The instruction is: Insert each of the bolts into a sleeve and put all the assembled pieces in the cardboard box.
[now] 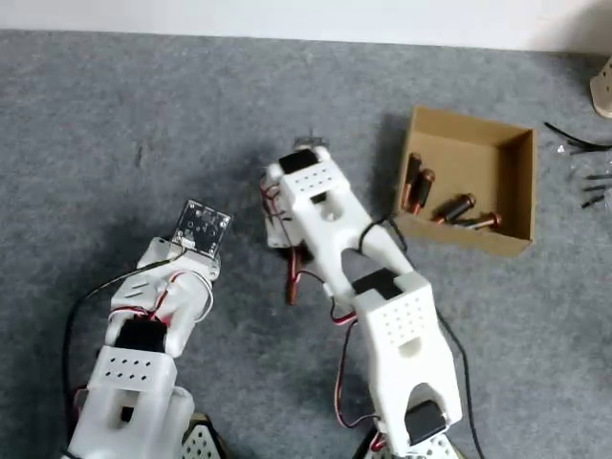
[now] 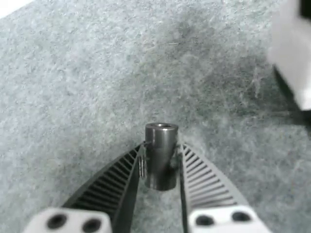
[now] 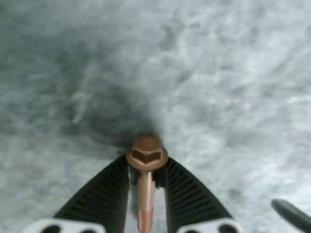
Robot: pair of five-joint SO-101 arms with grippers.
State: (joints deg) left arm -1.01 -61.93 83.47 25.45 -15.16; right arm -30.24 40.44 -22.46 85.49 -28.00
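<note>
**While Clenched on Sleeve and Bolt, Hung Apart Over Grey Desk**

While poised over the grey felt of the desk (image 1: 115, 115), gripped a dark metal sleeve (image 2: 161, 155) between the left jaws, lengthwise along them, open bore pointing away from the wrist. Pressed both ribbed pads (image 2: 116, 187) against its sides, with the bored end standing clear beyond the tips. Grasped a copper-coloured bolt (image 3: 146, 158) in the right jaws likewise, hex head outward past the tips and shank running back between them toward the wrist. Could not tell whether either piece touched the felt.

Stood, in the high view, with the left arm (image 1: 143, 335) at the near left and the right arm (image 1: 368, 287) stretched farther out at the middle. Found the cardboard box (image 1: 521, 158) right of the right arm, toward the far side, open on top. Counted four assembled pieces (image 1: 457, 207) lying inside: two side by side by the left wall, two toward the near right corner. Noted small dark bits (image 1: 588, 182) on the desk right of the box, too small to identify.
</note>
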